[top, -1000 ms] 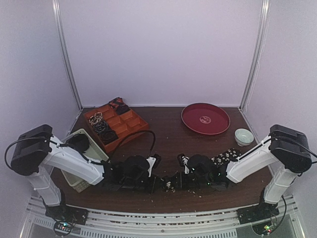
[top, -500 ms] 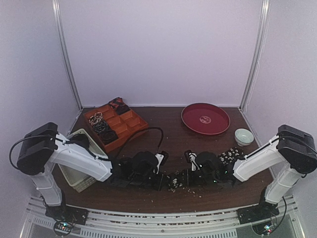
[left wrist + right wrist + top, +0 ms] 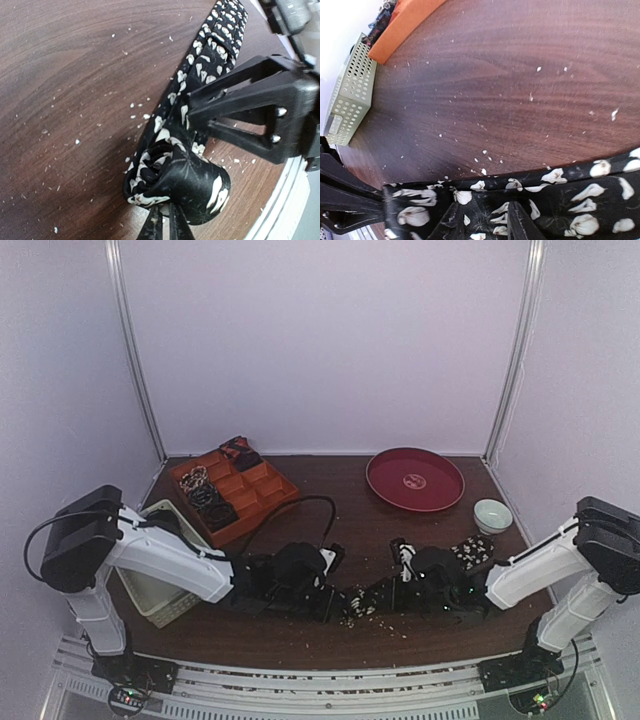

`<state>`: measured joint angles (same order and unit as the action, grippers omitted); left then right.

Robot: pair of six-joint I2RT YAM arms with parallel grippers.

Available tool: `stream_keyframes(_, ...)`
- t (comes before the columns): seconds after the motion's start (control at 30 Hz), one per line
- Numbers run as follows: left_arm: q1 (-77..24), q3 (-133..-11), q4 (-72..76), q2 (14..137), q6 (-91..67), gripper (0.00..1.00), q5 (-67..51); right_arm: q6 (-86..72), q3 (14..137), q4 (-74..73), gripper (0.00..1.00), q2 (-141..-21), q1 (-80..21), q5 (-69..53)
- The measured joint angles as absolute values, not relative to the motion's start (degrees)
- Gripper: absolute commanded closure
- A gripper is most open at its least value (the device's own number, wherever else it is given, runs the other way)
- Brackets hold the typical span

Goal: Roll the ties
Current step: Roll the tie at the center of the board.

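A black tie with white speckles lies on the brown table near the front edge. Its rolled end (image 3: 357, 603) is a fist-sized coil (image 3: 175, 181), and its flat strip runs right to the wide end (image 3: 472, 551). My left gripper (image 3: 337, 599) is shut on the coil, its fingers (image 3: 152, 226) close together at the coil's core. My right gripper (image 3: 388, 594) stands on the strip (image 3: 555, 197) just right of the coil, its fingers (image 3: 521, 222) apart and resting on the fabric. It also shows in the left wrist view (image 3: 189, 114). Several coiled ties (image 3: 208, 498) sit in the orange tray.
The orange compartmented tray (image 3: 262, 495) stands at the back left, with a reddish tie (image 3: 238, 451) at its far end. The white slatted basket (image 3: 158, 592) is at the front left, also in the right wrist view (image 3: 350, 95). A red plate (image 3: 415, 480) and a small bowl (image 3: 492, 515) are at the back right. White specks litter the table.
Both grippers have moved to the right along the front of the table. The coil has travelled right with them along the strip, and the free strip is shorter.
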<state>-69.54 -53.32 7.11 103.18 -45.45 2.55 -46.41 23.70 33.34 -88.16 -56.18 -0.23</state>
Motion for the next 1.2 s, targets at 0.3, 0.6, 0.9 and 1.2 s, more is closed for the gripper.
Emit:
stream_keyframes(0.3,-69.3,-58.0,6.3,105.7,-44.4,0.92,2.5,-44.7,23.0,29.0,0.52,-77.7,-55.2,0.6)
stream_keyframes(0.6,-68.5,-60.7,6.4,108.7,-43.9,0.92,2.0,-43.6,23.8,25.1,0.52,-76.6,-55.1,-2.3)
stream_keyframes(0.9,-67.6,-62.5,8.9,111.2,-43.5,0.90,0.2,-43.2,27.0,21.6,0.62,-81.6,-54.9,-3.3)
stream_keyframes(1.2,-66.0,-56.9,11.7,107.5,-42.9,0.61,0.0,-43.7,27.0,22.5,0.64,-84.6,-54.8,-5.4)
